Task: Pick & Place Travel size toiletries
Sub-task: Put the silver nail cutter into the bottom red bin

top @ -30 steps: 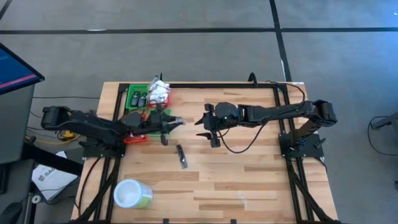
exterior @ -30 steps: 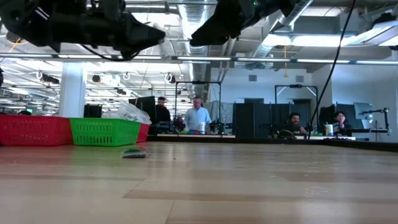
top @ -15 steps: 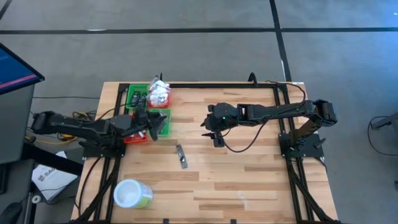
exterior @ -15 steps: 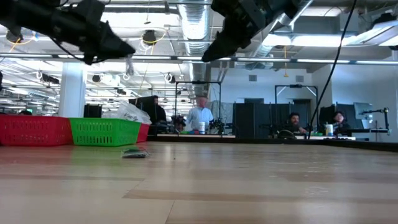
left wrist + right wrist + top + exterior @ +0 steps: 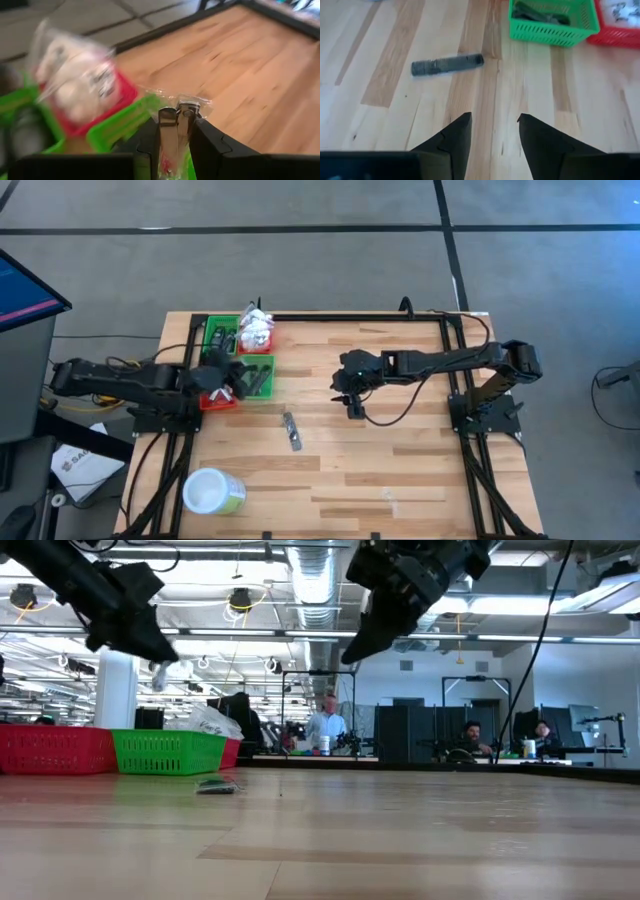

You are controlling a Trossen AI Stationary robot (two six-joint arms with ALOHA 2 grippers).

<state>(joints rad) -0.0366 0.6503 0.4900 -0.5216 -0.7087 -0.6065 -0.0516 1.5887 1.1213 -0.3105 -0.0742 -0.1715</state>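
Left gripper — clamped on a clear-wrapped packet above the green bin; right gripper — parted, holding nothing.

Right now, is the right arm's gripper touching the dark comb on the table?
Apart. The right wrist view shows bare wood between the right gripper and the comb.

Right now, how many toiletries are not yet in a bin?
2. One dark comb-like piece lies on bare wood mid-table; the left gripper holds one clear-wrapped packet above the bins. Arms may hide others.
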